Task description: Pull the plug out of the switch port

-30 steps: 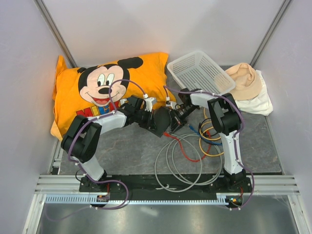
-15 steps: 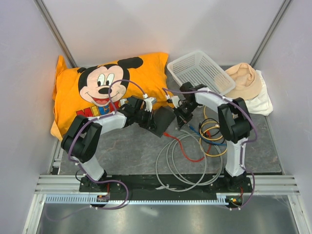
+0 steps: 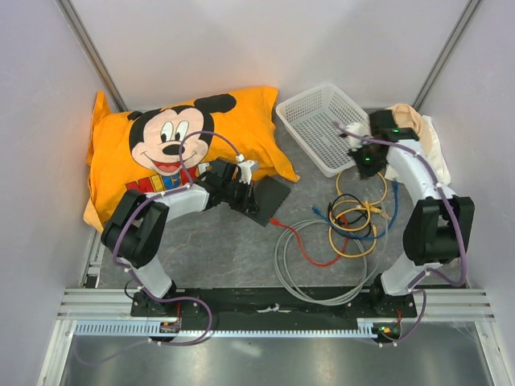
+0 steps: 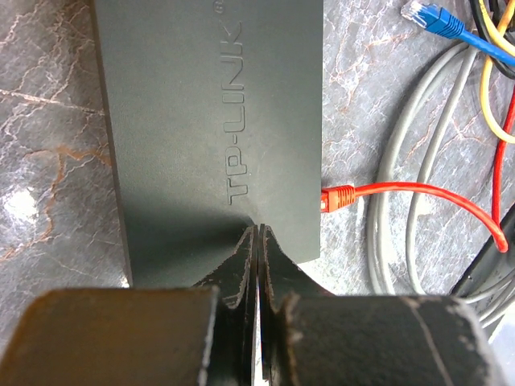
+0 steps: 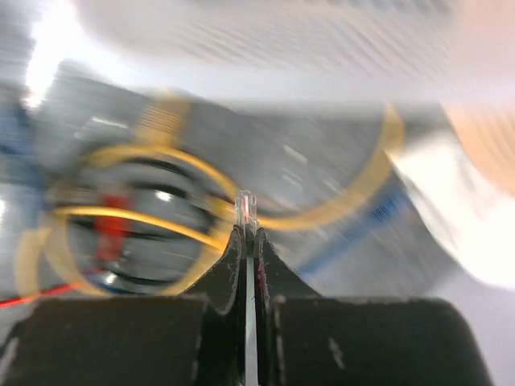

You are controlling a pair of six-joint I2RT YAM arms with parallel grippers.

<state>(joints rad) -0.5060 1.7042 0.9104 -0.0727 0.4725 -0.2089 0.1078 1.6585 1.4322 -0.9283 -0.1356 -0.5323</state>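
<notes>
Left wrist view: left gripper (image 4: 256, 232) closed, tips touching the switch (image 4: 209, 121). Right gripper (image 5: 248, 233), well apart from it, pinches a clear plug (image 5: 245, 203).

Our grey marbled table (image 3: 217, 241) and its load
We see a pillow (image 3: 177, 145) at upper left, a basket (image 3: 326, 121) and cloth (image 3: 434, 170) at upper right, the switch (image 3: 270, 197) at centre, cables (image 3: 358, 217) coiled lower right of it.

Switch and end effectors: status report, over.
Left end effector shut, tips on switch. Right end effector shut on a clear plug, away from switch. Red cable end lies by switch edge.
</notes>
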